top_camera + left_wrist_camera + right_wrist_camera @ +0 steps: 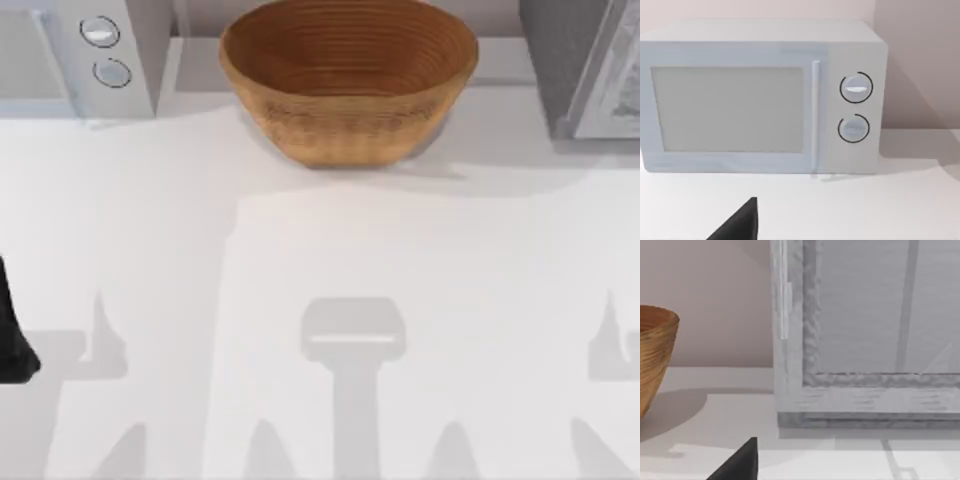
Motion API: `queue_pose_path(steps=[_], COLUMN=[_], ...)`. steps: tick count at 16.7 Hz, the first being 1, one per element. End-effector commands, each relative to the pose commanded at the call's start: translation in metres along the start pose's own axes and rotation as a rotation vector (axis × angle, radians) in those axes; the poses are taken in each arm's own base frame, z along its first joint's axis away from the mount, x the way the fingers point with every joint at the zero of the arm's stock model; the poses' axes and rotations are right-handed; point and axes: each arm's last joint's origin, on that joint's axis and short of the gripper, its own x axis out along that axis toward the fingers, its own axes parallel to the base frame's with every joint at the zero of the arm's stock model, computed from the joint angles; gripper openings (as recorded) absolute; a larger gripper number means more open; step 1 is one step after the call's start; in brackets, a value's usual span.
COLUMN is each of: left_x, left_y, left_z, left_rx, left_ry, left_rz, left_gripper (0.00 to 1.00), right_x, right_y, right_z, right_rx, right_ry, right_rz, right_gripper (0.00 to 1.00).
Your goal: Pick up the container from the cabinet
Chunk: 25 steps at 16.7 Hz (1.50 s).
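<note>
At the table's back right, the cabinet (585,70) appeared shut, the container likely hidden inside, so the right gripper (742,462), its grip impossible to tell, would need to approach the door squarely, clear of the wooden bowl (348,80), with the left arm (12,340) parked at the left edge

Left arm (14,335) parked low at table's left edge.

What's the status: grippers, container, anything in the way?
Left arm parked at table's left edge. Basket at back centre, between microwave and cabinet, untouched. Nothing on the table in front of it.
</note>
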Motion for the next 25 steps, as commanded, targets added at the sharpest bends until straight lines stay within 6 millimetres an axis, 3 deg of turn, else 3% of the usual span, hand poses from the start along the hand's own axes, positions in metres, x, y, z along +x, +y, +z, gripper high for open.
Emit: queue_pose_path(steps=[4, 7, 12, 18, 21, 25], left_x=[0.0, 0.0, 0.0, 0.0, 0.0, 0.0], left_y=[0.0, 0.0, 0.0, 0.0, 0.0, 0.0], left_z=[0.0, 0.0, 0.0, 0.0, 0.0, 0.0], left_rx=[0.0, 0.0, 0.0, 0.0, 0.0, 0.0], left_ry=[0.0, 0.0, 0.0, 0.0, 0.0, 0.0], left_rz=[0.0, 0.0, 0.0, 0.0, 0.0, 0.0], left_gripper=[1.0, 1.0, 1.0, 1.0, 1.0, 1.0], right_x=[0.0, 0.001, 0.016, 0.067, 0.098, 0.134], right_y=[0.0, 0.001, 0.006, 0.019, 0.029, 0.042], right_z=[0.008, 0.041, 0.138, 0.265, 0.308, 0.34], right_rx=[0.001, 0.002, 0.001, -0.001, -0.001, 0.0], right_ry=[-0.001, 0.005, 0.011, 0.0, -0.004, -0.003], right_rz=[-0.005, -0.014, -0.018, -0.014, -0.009, -0.003], right_gripper=[1.0, 1.0, 1.0, 1.0, 1.0, 1.0])
